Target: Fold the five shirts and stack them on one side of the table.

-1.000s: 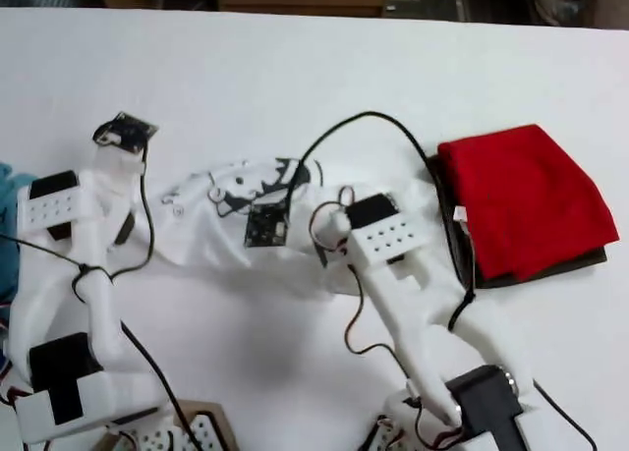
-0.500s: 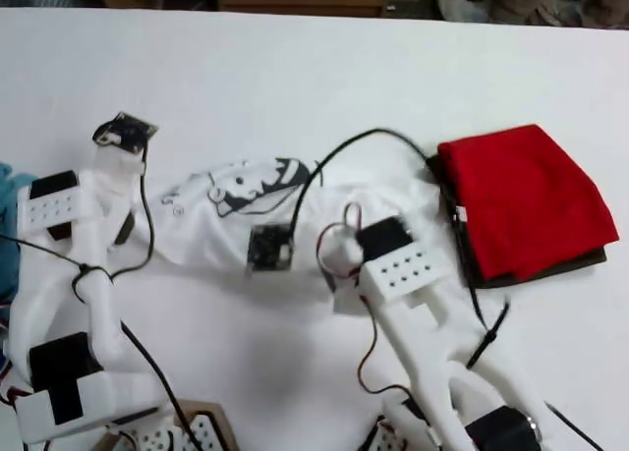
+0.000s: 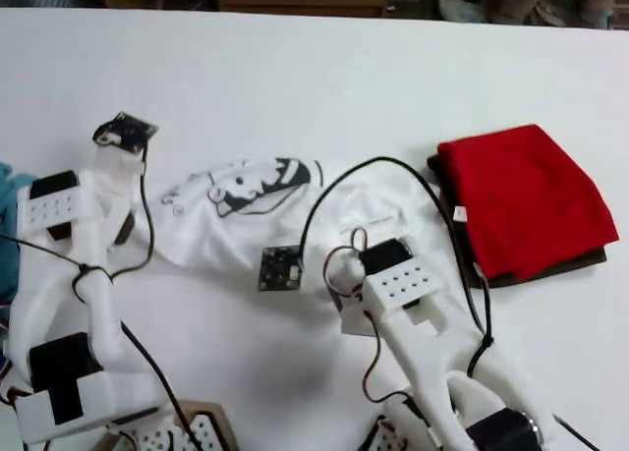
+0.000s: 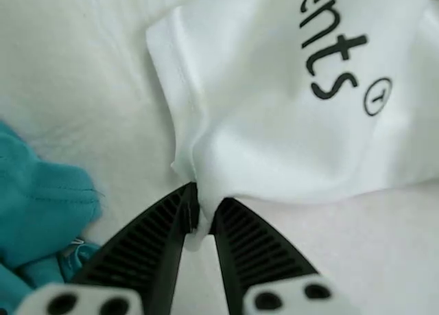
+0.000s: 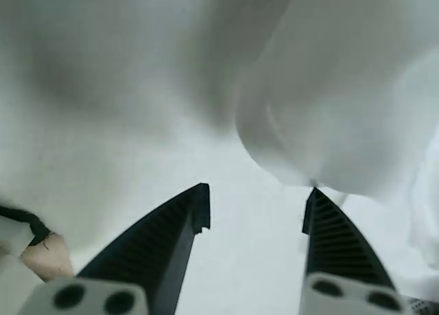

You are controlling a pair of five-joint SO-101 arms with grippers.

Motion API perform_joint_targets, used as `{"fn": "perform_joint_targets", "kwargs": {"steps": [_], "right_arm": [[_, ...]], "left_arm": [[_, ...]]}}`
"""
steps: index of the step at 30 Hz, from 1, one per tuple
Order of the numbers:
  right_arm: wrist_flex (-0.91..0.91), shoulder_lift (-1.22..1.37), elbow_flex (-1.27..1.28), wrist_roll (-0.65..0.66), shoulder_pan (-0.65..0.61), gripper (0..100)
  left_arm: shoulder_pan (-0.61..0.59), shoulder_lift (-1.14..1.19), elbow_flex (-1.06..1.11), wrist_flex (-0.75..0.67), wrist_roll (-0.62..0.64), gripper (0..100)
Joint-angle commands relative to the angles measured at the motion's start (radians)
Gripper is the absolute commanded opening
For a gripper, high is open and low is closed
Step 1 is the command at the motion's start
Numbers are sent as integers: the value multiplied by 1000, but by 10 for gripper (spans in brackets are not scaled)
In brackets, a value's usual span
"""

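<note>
Two grippers are on record at the white printed shirt (image 3: 246, 210), which lies spread and rumpled across the middle of the table (image 3: 295, 68). We find the left gripper (image 4: 202, 215) clenched on a corner fold of that shirt's hem: the black fingers (image 4: 147, 243) pinch the cloth between their tips, and the printed panel extends away ahead of them. Just beside this gripper, off the white shirt, sits a bunched teal shirt (image 4: 41, 205), apart from the fingers. We find the right gripper (image 5: 254, 212) released, its fingers spread wide with nothing between them. It hangs over white cloth, and a rounded fold of the shirt bulges just beyond the fingertips. We cannot tell whether the tips touch the cloth. Beyond the right gripper, on the side away from the left arm, a folded red shirt (image 3: 526, 200) lies stacked on a folded dark shirt (image 3: 580, 262), near the white shirt's end.
</note>
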Motion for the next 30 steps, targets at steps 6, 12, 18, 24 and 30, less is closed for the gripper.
{"fn": "perform_joint_targets", "kwargs": {"steps": [6, 12, 18, 24, 30], "right_arm": [[-8, -31, -35, -57, -117, 230], [-21, -31, -69, -51, -81, 230], [81, -33, -132, -51, -79, 230], [196, -35, -183, -57, -125, 230], [180, -25, -178, -57, -163, 230]], "left_arm": [[-5, 2, -45, -11, -6, 21], [-5, 2, -45, -11, -6, 21], [-5, 2, -45, -11, -6, 21], [-5, 2, -45, -11, -6, 21], [-5, 2, -45, -11, -6, 21]]}}
